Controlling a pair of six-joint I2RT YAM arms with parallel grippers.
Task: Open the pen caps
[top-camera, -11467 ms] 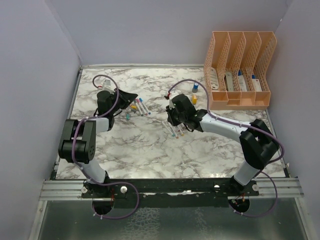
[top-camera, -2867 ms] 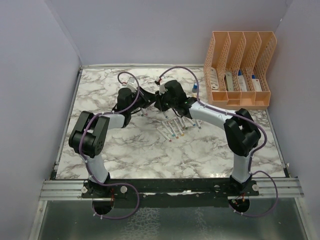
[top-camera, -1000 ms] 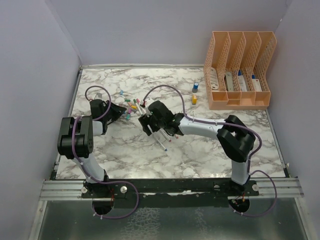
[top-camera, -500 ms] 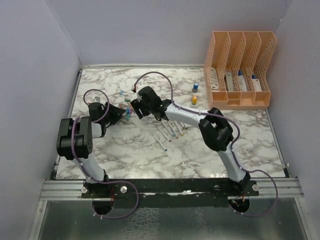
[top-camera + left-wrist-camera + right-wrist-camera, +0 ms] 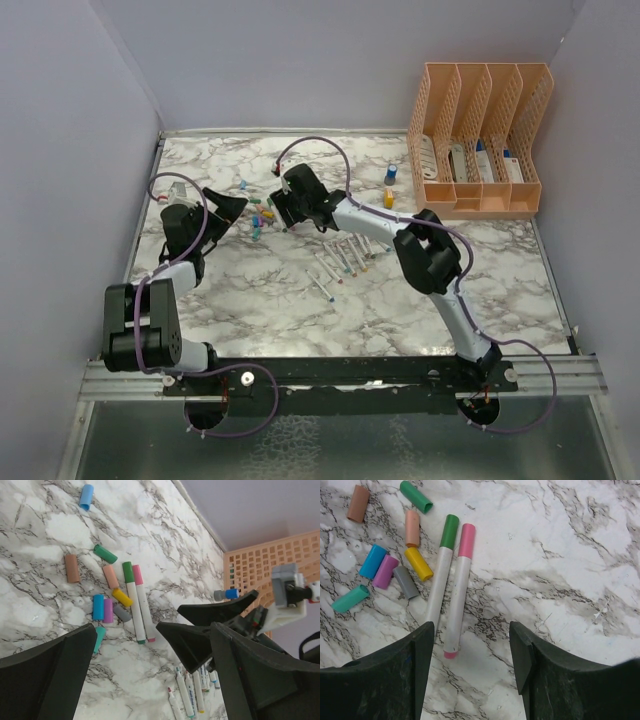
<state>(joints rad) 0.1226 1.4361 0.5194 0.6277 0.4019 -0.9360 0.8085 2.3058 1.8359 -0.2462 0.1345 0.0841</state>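
Observation:
Several loose pen caps (image 5: 418,563) in mixed colours lie in a cluster left of centre (image 5: 258,215), with a light blue one (image 5: 86,496) apart. Beside them lie two white pens, capped, one with a green cap (image 5: 451,530) and one with a pink cap (image 5: 466,532). My right gripper (image 5: 470,630) hovers open just above the tail ends of these two pens, holding nothing. My left gripper (image 5: 154,627) stands wide open and empty to the left of the cluster, facing the right gripper (image 5: 275,210). Several uncapped pens (image 5: 343,262) lie in a row nearer the arms' bases.
An orange file organizer (image 5: 480,140) stands at the back right. A small blue cylinder (image 5: 391,174) and a yellow block (image 5: 388,198) sit just left of it. Walls close in the marble table (image 5: 300,310) on the left, back and right.
My left gripper has opened wide and drawn back to the left. My right gripper has moved toward the back and left from the uncapped row to above the two capped pens.

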